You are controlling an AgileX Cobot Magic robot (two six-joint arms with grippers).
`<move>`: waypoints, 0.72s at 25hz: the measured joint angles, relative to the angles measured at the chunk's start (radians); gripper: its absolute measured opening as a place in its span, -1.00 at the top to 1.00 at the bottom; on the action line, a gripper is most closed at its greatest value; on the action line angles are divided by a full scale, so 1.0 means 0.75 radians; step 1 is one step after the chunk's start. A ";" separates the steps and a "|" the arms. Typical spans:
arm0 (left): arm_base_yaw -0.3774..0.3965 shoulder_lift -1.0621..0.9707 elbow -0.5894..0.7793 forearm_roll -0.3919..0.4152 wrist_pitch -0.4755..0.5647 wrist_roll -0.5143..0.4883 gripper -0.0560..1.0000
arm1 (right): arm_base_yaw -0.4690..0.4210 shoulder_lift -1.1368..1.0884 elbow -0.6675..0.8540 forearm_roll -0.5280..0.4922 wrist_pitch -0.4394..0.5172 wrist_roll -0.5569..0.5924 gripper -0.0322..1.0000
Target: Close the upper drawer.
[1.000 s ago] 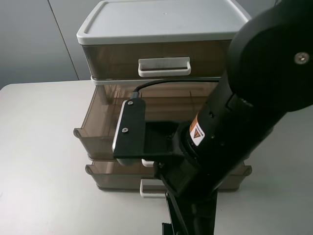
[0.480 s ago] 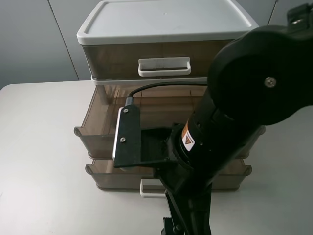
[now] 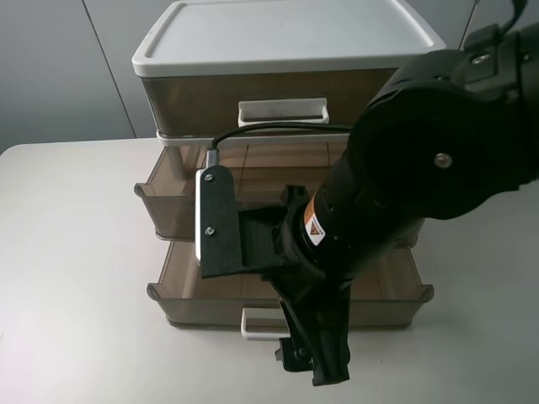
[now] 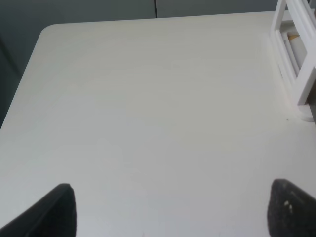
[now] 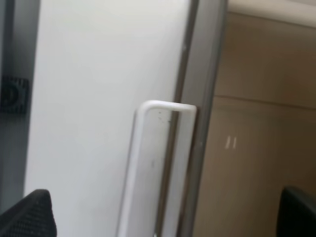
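The upper drawer (image 3: 168,206), the middle one of the brown stack at 12 o'clock on the table (image 3: 76,278), has slid back in over the last second. Its front lip used to sit almost level with the lowest drawer's front. Now it lies well behind it, so the inside of the lowest drawer (image 3: 379,278) shows. It is not yet home: its front still sticks out past the shut top drawer (image 3: 278,93) under the white lid. I judge the close to be less than half done, with one more push toward 12 o'clock needed.

The right arm (image 3: 421,168) reaches in from about 2 o'clock and bends steeply down over the front of the stack. It hides the upper drawer's own handle and most of its front. The right claw (image 3: 318,362) points down at 6 o'clock of the stack, just in front of the lowest drawer. In its wrist view the two fingertips stand far apart with nothing between them, so it is spread wide and grips nothing. A white loop handle (image 5: 158,168) lies below it, probably the lowest drawer's. Whether any part of the arm touches the upper drawer cannot be told.

The left claw (image 4: 175,212) hangs over bare table, spread and empty.
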 joint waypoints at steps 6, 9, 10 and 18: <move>0.000 0.000 0.000 0.000 0.000 0.000 -0.51 | -0.039 0.000 0.000 -0.089 -0.031 -0.004 -0.37; 0.000 0.000 0.000 0.000 0.000 -0.003 -0.51 | -0.061 0.000 0.000 -0.101 -0.054 -0.015 -0.37; 0.000 0.000 0.000 0.000 0.000 -0.003 -0.51 | -0.070 0.000 0.000 -0.109 -0.061 -0.019 -0.37; 0.000 0.000 0.000 0.000 0.000 -0.003 -0.51 | -0.153 0.039 0.000 -0.195 -0.078 -0.030 -0.37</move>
